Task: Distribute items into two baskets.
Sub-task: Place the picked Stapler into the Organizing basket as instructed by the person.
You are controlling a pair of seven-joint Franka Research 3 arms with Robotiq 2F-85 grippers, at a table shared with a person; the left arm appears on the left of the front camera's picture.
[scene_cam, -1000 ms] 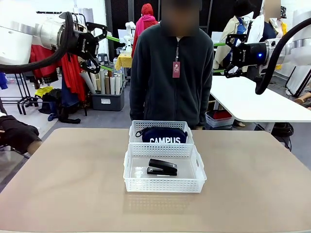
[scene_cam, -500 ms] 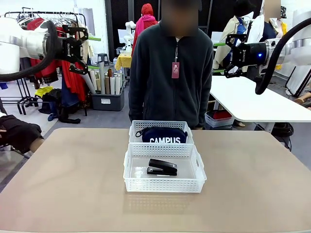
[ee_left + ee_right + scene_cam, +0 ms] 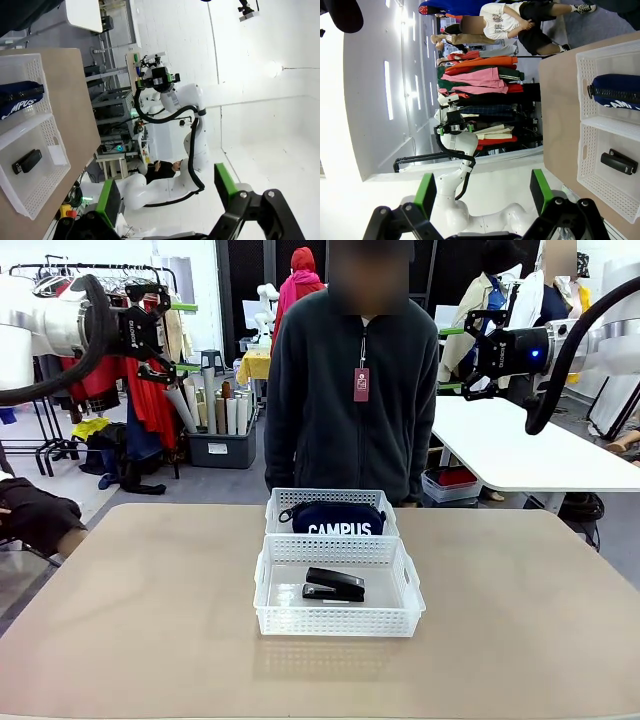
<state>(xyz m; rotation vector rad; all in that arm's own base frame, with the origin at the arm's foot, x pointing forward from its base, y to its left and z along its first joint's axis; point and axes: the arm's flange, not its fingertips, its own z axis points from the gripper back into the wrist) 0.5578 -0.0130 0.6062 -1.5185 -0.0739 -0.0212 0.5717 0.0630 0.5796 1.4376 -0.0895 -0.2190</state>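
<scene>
While both arms are hanging high at the upper corners of the front view, the two baskets are sitting end to end at the centre of the bench. The far basket is holding the pouch, its white "CAMPUS" lettering facing the camera. The near basket is touching the far one and is holding the stapler, which is lying flat on its floor beside a small white label.

The left gripper is pointing rightward at the upper left of the frame, its green-padded fingers standing spread with nothing between them. The right gripper is pointing leftward at the upper right, likewise spread and empty.

A person in a dark fleece is standing at the far edge of the bench, just behind the far basket, with a tag hanging at the chest.

In the left wrist view, both baskets are showing at the left edge, with the stapler in the lower one.
</scene>
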